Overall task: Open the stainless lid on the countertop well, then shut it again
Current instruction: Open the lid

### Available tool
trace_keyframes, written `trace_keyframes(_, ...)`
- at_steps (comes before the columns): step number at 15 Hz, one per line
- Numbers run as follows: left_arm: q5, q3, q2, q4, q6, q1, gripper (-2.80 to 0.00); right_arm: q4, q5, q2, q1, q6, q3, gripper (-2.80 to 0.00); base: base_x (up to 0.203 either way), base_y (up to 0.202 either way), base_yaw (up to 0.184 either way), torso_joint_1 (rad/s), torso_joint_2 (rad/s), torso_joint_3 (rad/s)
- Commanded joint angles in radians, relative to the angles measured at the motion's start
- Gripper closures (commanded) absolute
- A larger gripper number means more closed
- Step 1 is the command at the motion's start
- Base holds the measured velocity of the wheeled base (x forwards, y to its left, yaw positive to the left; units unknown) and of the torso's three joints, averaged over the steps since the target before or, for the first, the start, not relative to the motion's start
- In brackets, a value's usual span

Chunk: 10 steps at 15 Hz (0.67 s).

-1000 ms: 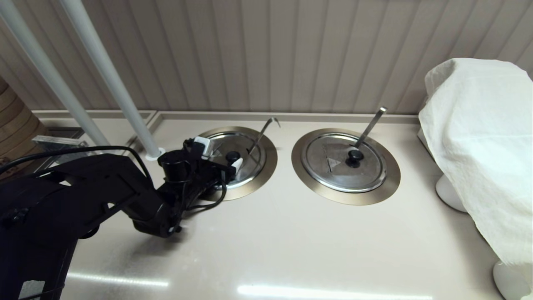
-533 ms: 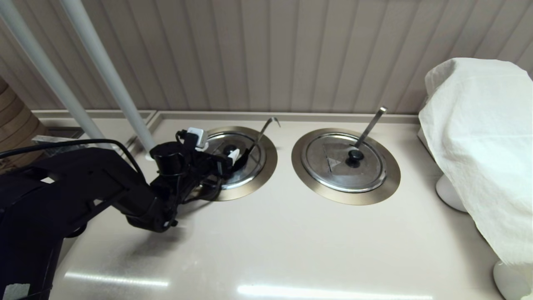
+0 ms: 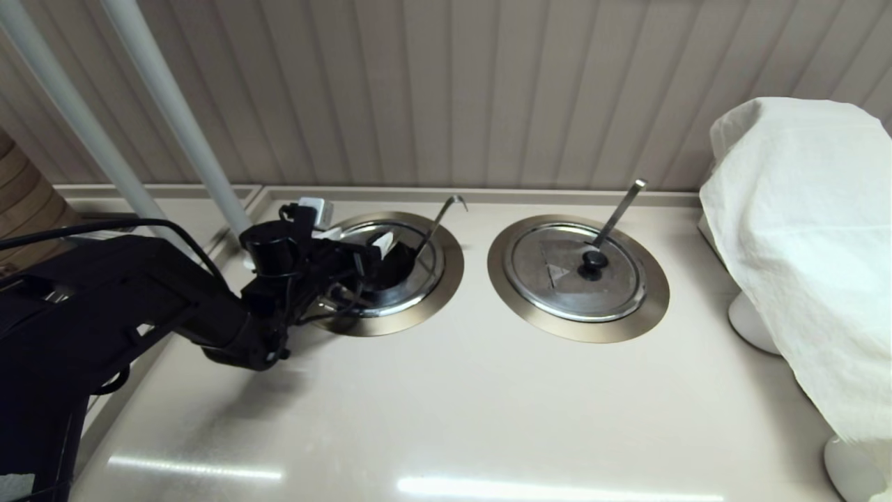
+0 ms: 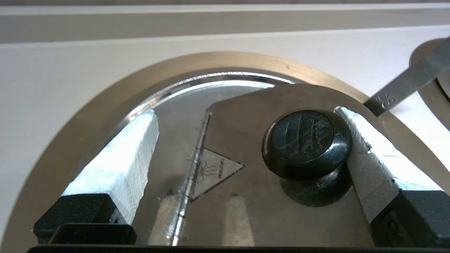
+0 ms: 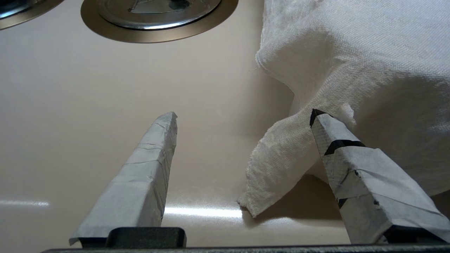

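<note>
The stainless lid (image 3: 426, 268) covers the left countertop well, whose brushed rim (image 3: 449, 275) rings it, and a hook-tipped ladle handle (image 3: 446, 213) sticks out at the back. My left gripper (image 3: 350, 226) hangs over the lid, open. In the left wrist view the left gripper (image 4: 245, 113) straddles the black knob (image 4: 306, 140); one taped finger (image 4: 365, 151) touches the knob, the other stands well apart. The knob half of the lid (image 4: 246, 196) is tilted up from the hinge (image 4: 197, 151). My right gripper (image 5: 244, 115) is open above the counter beside a white cloth.
The twin lid (image 3: 578, 272) with a straight ladle handle (image 3: 620, 209) lies to the right. A white cloth (image 3: 801, 244) drapes over something at the far right. Two white poles (image 3: 174, 125) rise at the back left, close to my left arm.
My left gripper moved back and to the left over the lid. The knob half of the lid has lifted, showing a dark gap; the knob is now hidden behind the gripper in the head view.
</note>
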Motion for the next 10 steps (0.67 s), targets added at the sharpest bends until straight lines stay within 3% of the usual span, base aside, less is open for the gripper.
trace_keyframes(1,0.004,-0.022,0.016,-0.003,0.000,0.018,-2.80,0.000,0.000,0.000,0.000,0.000,0.000,-2.80,0.000,0.000,0.000,0.000,0.00,0.000)
trace_keyframes(8,0.014,-0.058,0.018,-0.006,-0.005,0.043,-2.80,0.000,0.000,0.000,0.000,0.001,0.000,-2.80,0.000,0.000,0.000,0.000,0.00,0.000)
trace_keyframes(10,0.045,-0.081,0.023,-0.004,-0.006,0.054,-2.80,0.000,0.000,0.000,0.000,0.000,0.000,-2.80,0.000,0.000,0.000,0.000,0.00,0.000)
